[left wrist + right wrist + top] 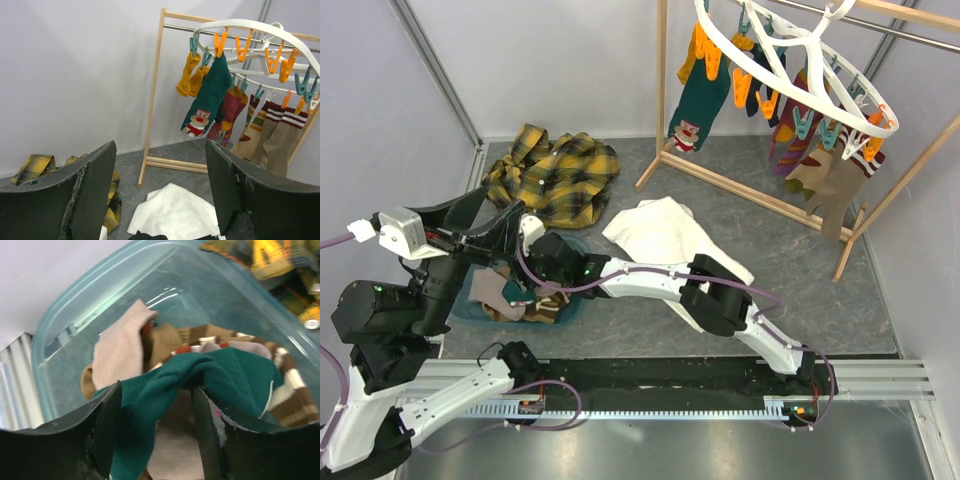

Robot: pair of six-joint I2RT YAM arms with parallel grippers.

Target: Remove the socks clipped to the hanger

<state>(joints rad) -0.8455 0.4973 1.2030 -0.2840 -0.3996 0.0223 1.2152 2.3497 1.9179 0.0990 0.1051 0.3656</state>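
Several socks (820, 165) hang clipped on the hanger (235, 22), far right. We judge this a drop-off step: the right claw (156, 392) stands open over a dark teal sock (235, 375) in the bin (65, 335). The left claw (160, 144), open and empty, faces the hanger. The next move calls for closing the right claw again at the bin. No writing is legible.

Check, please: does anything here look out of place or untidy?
Yes. The crumpled yellow-black plaid shirt lies on the grey table near the back left corner, and the rumpled white towel lies beside it; both are loose cloth outside the translucent teal plastic bin.
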